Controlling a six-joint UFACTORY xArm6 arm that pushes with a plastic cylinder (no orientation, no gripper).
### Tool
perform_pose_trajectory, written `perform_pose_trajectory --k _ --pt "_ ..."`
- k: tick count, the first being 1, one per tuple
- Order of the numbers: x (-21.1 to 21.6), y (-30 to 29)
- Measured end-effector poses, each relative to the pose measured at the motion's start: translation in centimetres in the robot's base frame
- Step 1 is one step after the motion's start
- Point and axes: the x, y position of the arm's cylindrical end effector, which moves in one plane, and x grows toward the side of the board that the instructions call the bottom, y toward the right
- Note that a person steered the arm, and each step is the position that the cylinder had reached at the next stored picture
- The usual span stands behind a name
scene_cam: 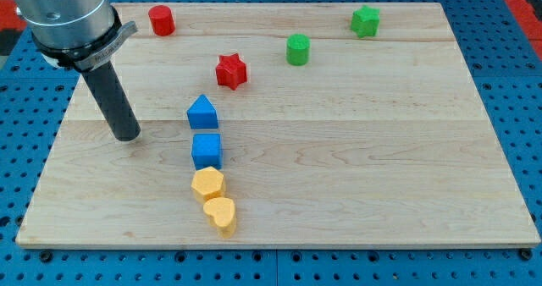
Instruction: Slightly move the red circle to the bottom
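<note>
Near the table's left edge, about midway between top and bottom, my tip (127, 137) rests on the wooden table (381, 167), clear of all blocks. No jaws exist on this rig: the arm ends in a plain dark rod, so nothing is spread, pressed together or pinched. The red circle (161, 20) stands close to the top edge, toward the top-left corner, well apart from my tip and up and to the view's right of it. The red star (230, 70) sits further right and lower, near the board's upper middle. The green cylinder (297, 49) lies to its upper right, and the green star (365, 20) sits near the top edge toward the top-right corner. A column runs down the board to the right of my tip: the blue house-shaped block (201, 112), the blue cube (206, 151) below it, then the yellow hexagon (207, 184) touching the yellow heart (220, 214), nearest the bottom edge.
</note>
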Motion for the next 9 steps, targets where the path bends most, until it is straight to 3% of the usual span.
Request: perform_pose_trajectory --k 2,4,5,6,9 --pt "-8.6 -5.0" --pt "-21.4 -8.3" --pt "-26.5 -7.0" --pt "-27.4 -1.8" --pt "-22.9 -0.2"
